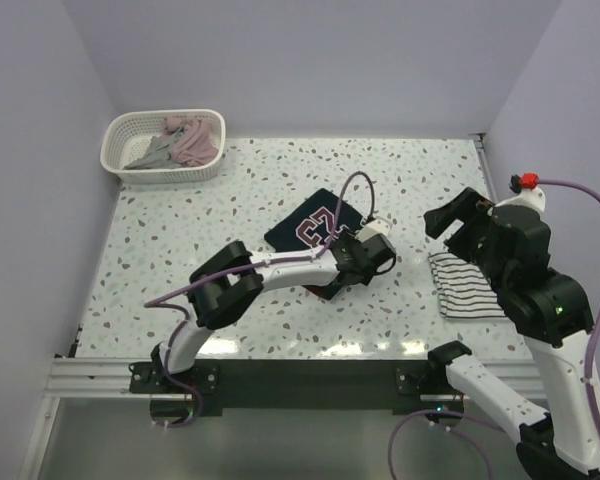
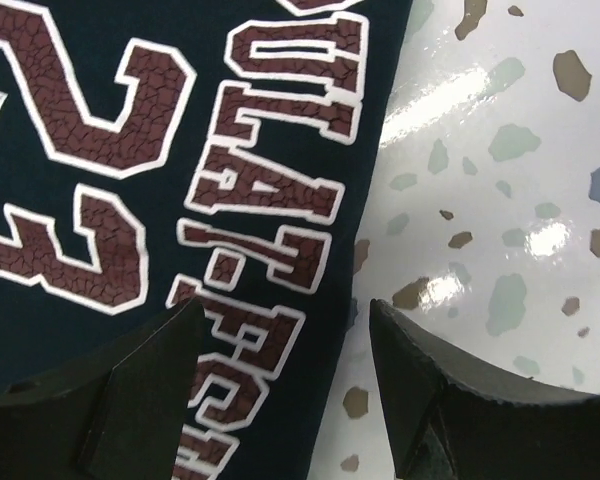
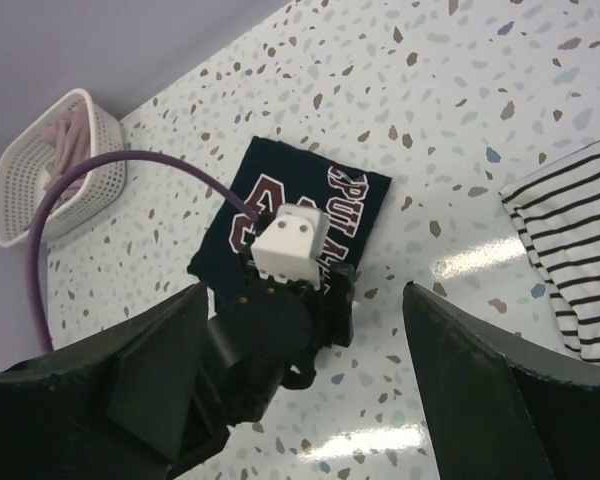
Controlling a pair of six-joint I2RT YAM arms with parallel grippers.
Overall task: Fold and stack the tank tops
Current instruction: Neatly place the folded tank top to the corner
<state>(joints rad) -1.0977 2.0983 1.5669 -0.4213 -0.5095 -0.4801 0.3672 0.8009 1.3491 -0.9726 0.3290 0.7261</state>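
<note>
Currently the navy tank top [image 1: 315,222] lies folded flat near the middle of the speckled worktop [image 1: 180,250], its maroon, white-edged lettering facing up. Left pincer [image 1: 352,262] hangs low over the near right corner of that top with its jaws spread; in the left wrist view one finger [image 2: 130,400] is over the dark cloth, the other over bare worktop, and nothing is clamped between them. Right pincer [image 1: 458,215] is raised over the right side of the worktop, jaws wide apart and grasping nothing. The striped tank top [image 1: 465,285] lies folded at the right, close to the near edge, well apart from the navy one and partly hidden by the right arm. A white basket [image 1: 120,150] in the far left corner holds pinkish and grey cloth [image 1: 180,142]
</note>
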